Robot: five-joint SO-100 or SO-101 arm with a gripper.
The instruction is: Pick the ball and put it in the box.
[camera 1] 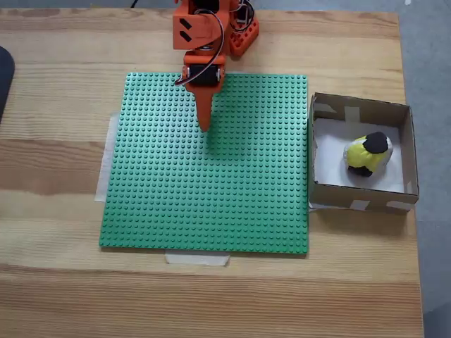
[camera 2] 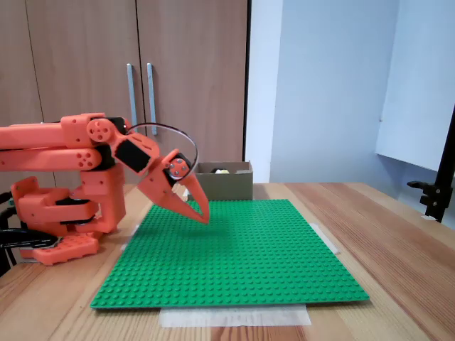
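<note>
The ball, yellow with black and white patches, lies inside the box on its white bottom, right of the green plate in a fixed view. In the other fixed view the box stands at the far end of the plate with the ball's top just peeking over its wall. My orange gripper hangs over the plate's upper middle, well left of the box. Its fingers are together and hold nothing; seen from the side, the gripper points down, slightly above the studs.
A green studded baseplate is taped to the wooden table. The arm's orange base sits at the plate's edge. A dark object pokes in at the left edge. The table's right edge runs just beyond the box.
</note>
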